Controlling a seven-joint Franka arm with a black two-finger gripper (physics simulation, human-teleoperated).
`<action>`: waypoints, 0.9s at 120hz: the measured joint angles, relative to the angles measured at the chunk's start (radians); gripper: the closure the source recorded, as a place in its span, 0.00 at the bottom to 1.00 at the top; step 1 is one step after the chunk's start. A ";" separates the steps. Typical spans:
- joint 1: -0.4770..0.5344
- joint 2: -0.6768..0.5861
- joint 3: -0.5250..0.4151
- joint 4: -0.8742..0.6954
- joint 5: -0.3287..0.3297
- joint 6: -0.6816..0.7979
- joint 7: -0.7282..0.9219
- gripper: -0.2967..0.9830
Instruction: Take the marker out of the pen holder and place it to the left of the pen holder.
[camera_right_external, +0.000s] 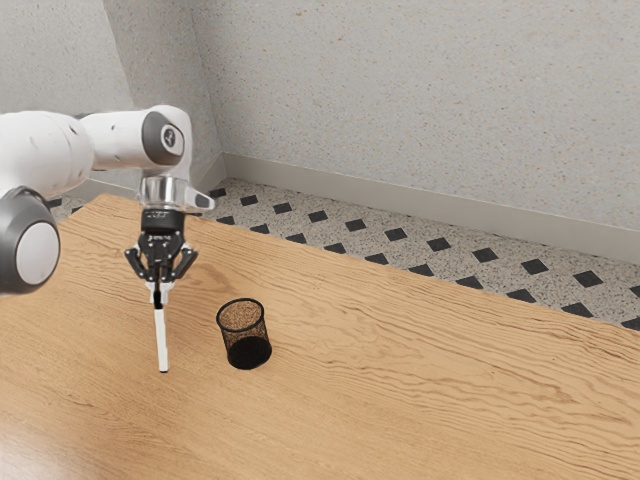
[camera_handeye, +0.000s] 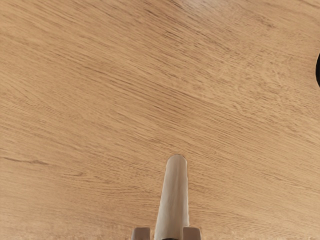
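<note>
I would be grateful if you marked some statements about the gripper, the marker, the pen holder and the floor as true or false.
1. The gripper is shut on the marker. True.
2. The pen holder stands upright on the table. True.
3. The marker's lower end is inside the pen holder. False: the whole marker is outside it, toward the exterior view's left.
4. The marker is held level, parallel to the table. False: it points down from the gripper, close to upright.
5. The floor has dark diamond shapes on it. True.
6. The pen holder is white. False: it is black.
</note>
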 joint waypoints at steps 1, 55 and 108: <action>0.002 0.002 -0.001 0.001 0.000 -0.003 -0.001 0.85; 0.018 0.047 -0.022 0.008 -0.008 -0.059 -0.043 0.60; -0.092 -0.391 -0.019 -0.095 0.085 0.226 0.029 0.29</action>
